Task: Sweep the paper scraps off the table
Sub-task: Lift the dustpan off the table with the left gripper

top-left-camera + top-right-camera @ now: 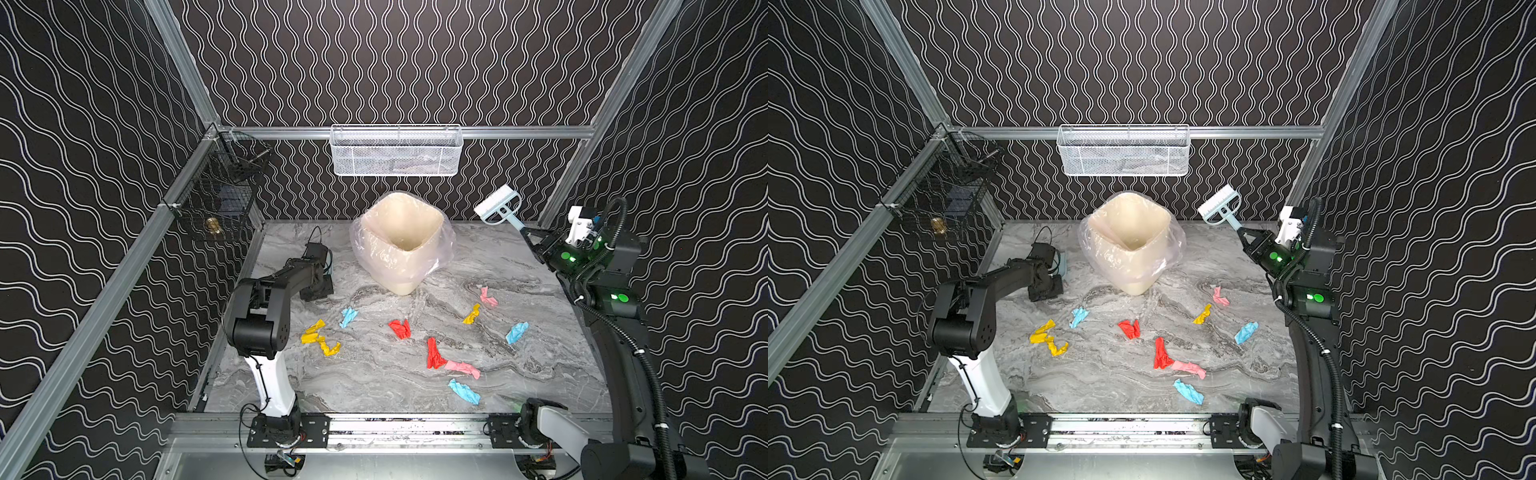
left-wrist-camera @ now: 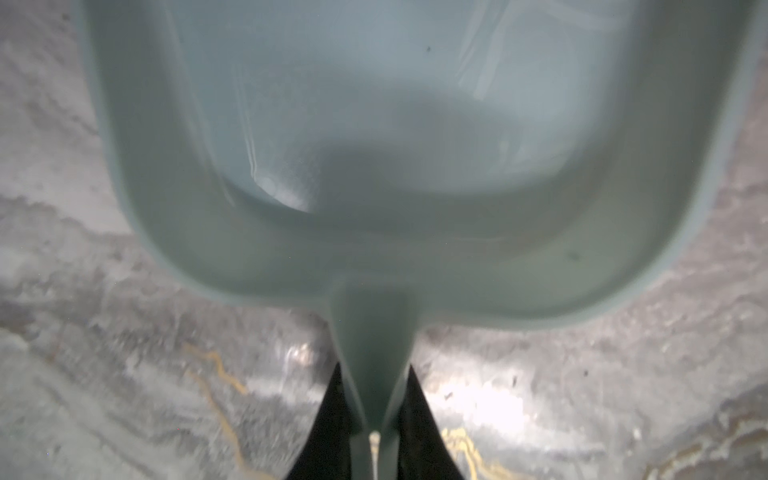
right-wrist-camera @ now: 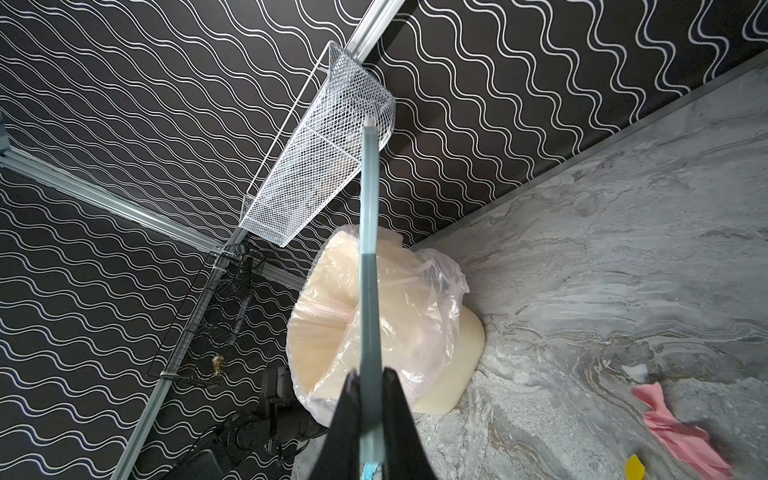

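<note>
Several crumpled paper scraps lie across the marble table (image 1: 374, 386): red (image 1: 400, 328), yellow (image 1: 320, 338), light blue (image 1: 464, 391) and pink (image 1: 462, 368). At the back left, my left gripper (image 2: 376, 374) is shut on the handle of the pale blue dustpan (image 2: 374, 145), which rests on the table. In both top views the left arm hides all of the dustpan but a sliver (image 1: 328, 262). My right gripper (image 1: 530, 235) (image 3: 371, 374) is raised at the back right. It is shut on the handle of the white-bristled brush (image 1: 498, 205), whose head points up and away.
A cream bin (image 1: 401, 241) lined with a clear bag stands at the back middle. A white mesh basket (image 1: 395, 150) hangs on the back rail above it. A black wire basket (image 1: 220, 187) hangs on the left rail. Aluminium rails edge the table.
</note>
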Controlling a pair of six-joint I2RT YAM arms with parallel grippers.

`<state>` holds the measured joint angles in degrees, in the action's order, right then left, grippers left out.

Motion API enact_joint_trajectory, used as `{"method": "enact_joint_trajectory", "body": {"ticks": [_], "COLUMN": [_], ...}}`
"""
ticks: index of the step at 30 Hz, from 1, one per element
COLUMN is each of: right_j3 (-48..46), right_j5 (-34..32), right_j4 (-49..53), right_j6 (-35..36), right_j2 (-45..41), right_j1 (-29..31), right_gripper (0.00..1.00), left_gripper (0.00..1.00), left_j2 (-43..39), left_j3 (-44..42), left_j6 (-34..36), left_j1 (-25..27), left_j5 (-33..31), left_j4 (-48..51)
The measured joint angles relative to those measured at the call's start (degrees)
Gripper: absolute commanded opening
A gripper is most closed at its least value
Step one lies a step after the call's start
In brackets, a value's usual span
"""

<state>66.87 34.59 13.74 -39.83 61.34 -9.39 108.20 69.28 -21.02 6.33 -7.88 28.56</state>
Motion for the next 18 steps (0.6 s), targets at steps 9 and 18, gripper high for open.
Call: {"method": "enact_joint_trajectory", "body": {"ticks": [9, 18], "right_j3": [0.02, 0.66], "right_j5": [0.02, 0.02], "right_j4": [0.0, 0.85], "right_j6": [-0.02, 0.0], "right_j2": [0.04, 0.2], "right_j1": [0.0, 0.0], "right_gripper": [0.0, 0.0], "left_gripper": [0.08, 0.08], "left_j2": [-2.01, -9.31], "left_j3": [-0.33, -1.55], "left_j6": [0.46, 0.79], "left_j1": [0.0, 0.0], "left_j5": [0.7, 1.31], "left_j4": [1.36, 4.35]}}
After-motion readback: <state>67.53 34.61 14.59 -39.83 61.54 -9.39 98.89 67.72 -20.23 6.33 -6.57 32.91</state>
